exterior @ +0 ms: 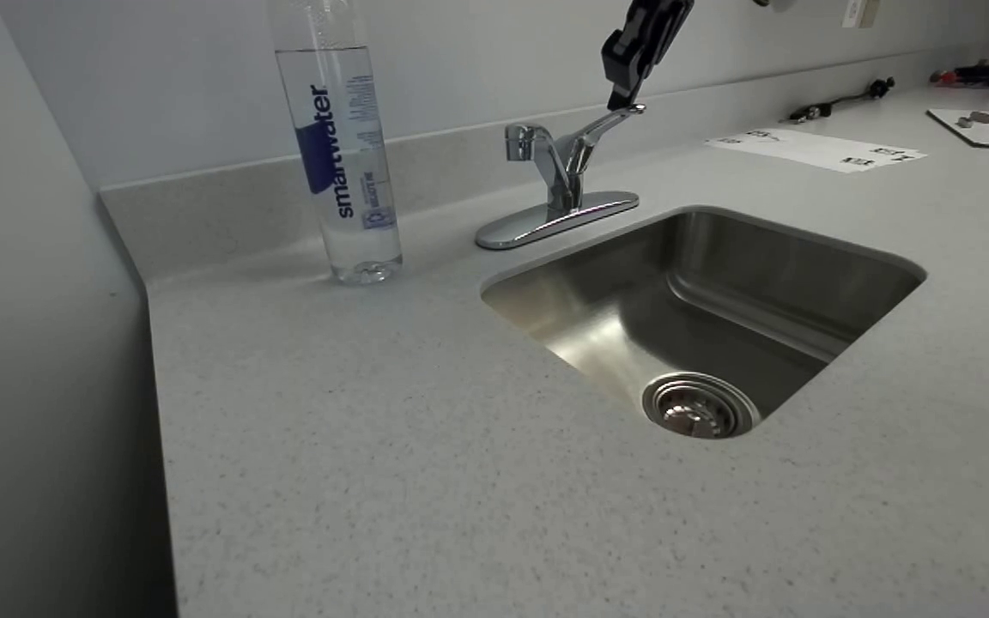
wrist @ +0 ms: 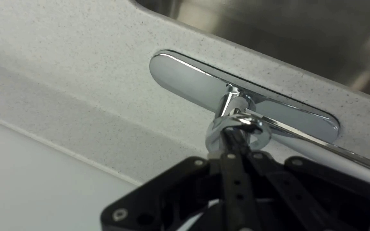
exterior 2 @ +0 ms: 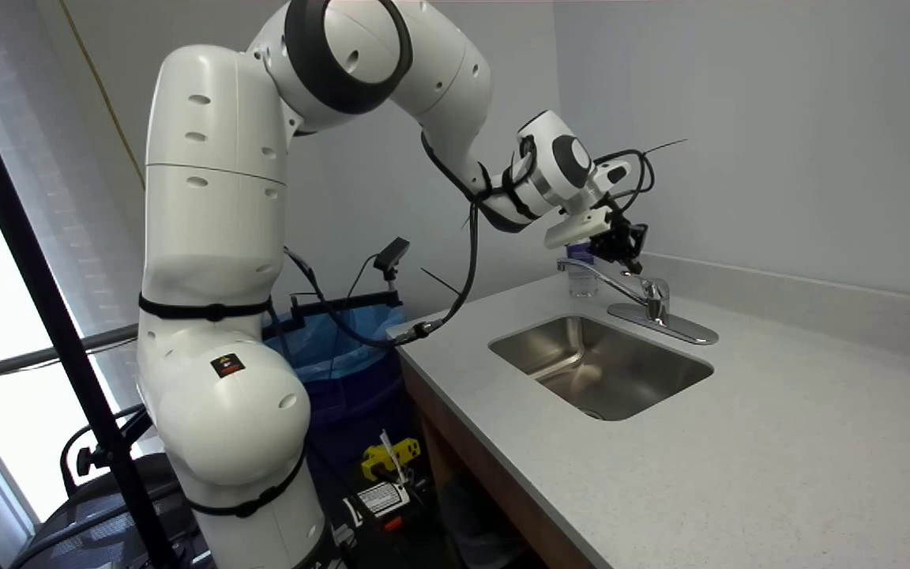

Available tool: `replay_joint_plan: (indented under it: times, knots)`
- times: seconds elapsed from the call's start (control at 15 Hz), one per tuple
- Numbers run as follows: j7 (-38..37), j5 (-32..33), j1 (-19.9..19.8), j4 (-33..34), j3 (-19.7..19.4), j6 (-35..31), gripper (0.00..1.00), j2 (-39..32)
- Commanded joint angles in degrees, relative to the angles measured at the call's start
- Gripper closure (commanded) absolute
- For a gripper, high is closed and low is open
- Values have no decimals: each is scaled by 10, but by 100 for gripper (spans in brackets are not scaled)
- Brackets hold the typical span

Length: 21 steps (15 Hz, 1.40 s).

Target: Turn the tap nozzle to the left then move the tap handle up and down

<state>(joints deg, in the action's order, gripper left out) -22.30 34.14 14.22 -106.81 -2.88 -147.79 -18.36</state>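
Observation:
The chrome tap stands on an oval base plate behind the sink. Its nozzle shows in both exterior views [exterior: 535, 142] [exterior 2: 605, 276]. The tap handle [exterior: 602, 127] rises at a slant and ends in a loop, which is close up in the wrist view [wrist: 244, 118]. My gripper is at the handle's upper end in both exterior views [exterior: 626, 100] [exterior 2: 634, 267]. In the wrist view, the gripper [wrist: 234, 134] has its two fingers together, with the tips at the loop's opening. I cannot tell how deep the tips reach.
The steel sink [exterior: 803, 245] lies in front of the tap. A tall water bottle [exterior: 366, 163] stands on the counter [exterior: 357, 446] beside it. The wall [exterior 2: 779, 158] rises close behind the tap. A printed sheet [exterior: 812, 150] and a black cable [exterior: 842, 100] lie farther along.

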Motion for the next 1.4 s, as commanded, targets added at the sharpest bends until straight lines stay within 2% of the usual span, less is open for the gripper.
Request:
replay_joint_plan:
  times: [0.0, 0.27, 1.07, 1.33]
  knots:
    - [17, -5, -2, -55, 8, 25, 100, 33]
    - [10, 9, 0, -61, 7, 18, 100, 39]
    - [-108, 172, 0, -23, -14, -33, 100, 23]
    - [-145, 194, 2, -18, -28, -57, 100, 39]
